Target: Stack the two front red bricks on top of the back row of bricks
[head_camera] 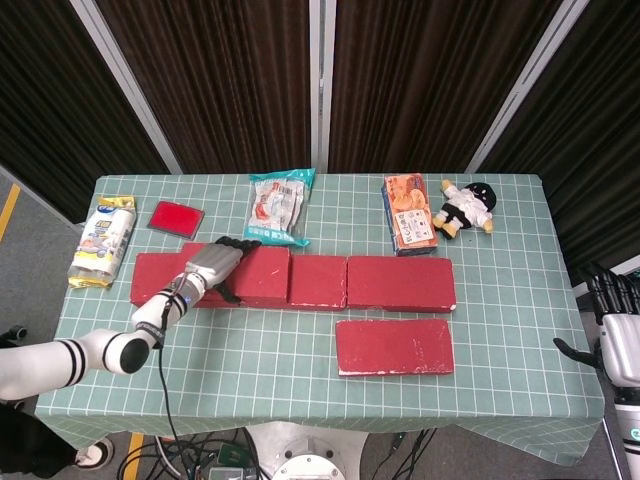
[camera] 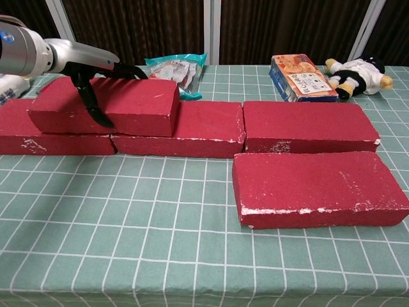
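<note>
Along the far edge of my green checked tablecloth: a yellow-and-white packet at far left, a flat red card beside it, a clear snack bag mid-table, an orange box with a small doll just beside it, right.

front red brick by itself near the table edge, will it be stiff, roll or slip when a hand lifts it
The front red brick is probably stiff: its edges look straight and blocky. It is flat and wide, so it should not roll. The chipped white edges hint at a rough, crumbly surface, so it likely grips well, though the broad body may be hard to span.
</note>
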Controlling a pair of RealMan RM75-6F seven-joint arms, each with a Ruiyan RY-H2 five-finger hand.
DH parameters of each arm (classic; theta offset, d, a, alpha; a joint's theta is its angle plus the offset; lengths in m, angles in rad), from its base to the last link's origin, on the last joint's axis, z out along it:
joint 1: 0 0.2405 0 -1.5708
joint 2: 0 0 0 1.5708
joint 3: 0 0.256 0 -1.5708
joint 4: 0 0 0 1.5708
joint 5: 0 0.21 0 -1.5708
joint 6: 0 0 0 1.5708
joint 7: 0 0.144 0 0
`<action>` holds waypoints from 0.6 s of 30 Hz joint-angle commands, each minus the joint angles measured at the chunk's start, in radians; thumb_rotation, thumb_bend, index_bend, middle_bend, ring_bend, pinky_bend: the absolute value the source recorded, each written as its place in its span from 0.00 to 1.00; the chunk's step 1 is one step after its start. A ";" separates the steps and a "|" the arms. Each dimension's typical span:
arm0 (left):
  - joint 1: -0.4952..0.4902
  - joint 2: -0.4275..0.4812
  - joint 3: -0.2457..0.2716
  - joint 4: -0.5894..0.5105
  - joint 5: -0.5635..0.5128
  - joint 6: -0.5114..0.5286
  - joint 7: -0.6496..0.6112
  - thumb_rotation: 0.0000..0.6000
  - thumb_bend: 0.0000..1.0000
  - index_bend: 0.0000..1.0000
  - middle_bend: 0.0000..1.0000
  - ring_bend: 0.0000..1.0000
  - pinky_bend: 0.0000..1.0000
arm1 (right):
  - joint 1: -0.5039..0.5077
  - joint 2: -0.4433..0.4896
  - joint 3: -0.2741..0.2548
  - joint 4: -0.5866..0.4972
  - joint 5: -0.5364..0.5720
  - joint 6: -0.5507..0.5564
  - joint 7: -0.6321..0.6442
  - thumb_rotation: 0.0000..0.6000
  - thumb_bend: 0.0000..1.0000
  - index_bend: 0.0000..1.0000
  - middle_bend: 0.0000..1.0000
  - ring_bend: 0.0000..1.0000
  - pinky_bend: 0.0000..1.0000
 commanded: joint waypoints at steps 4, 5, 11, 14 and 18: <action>-0.008 0.005 0.007 -0.008 -0.014 0.007 0.002 1.00 0.24 0.02 0.12 0.06 0.00 | 0.000 0.001 -0.001 0.000 -0.001 -0.001 0.001 1.00 0.00 0.00 0.00 0.00 0.00; -0.009 0.005 0.008 -0.008 -0.017 0.007 0.002 1.00 0.24 0.02 0.12 0.06 0.00 | 0.000 0.001 -0.001 0.000 -0.001 -0.002 0.000 1.00 0.00 0.00 0.00 0.00 0.00; -0.018 0.006 0.020 -0.014 -0.038 0.011 0.008 1.00 0.24 0.01 0.12 0.06 0.00 | 0.001 0.002 -0.002 0.000 0.000 -0.004 0.000 1.00 0.00 0.00 0.00 0.00 0.00; -0.021 0.005 0.023 -0.015 -0.044 0.018 0.010 1.00 0.24 0.01 0.12 0.06 0.00 | 0.002 0.002 -0.002 -0.001 0.000 -0.006 -0.001 1.00 0.00 0.00 0.00 0.00 0.00; -0.024 0.003 0.028 -0.015 -0.052 0.025 0.013 1.00 0.24 0.01 0.12 0.06 0.00 | 0.003 0.002 -0.003 -0.002 -0.002 -0.006 -0.002 1.00 0.00 0.00 0.00 0.00 0.00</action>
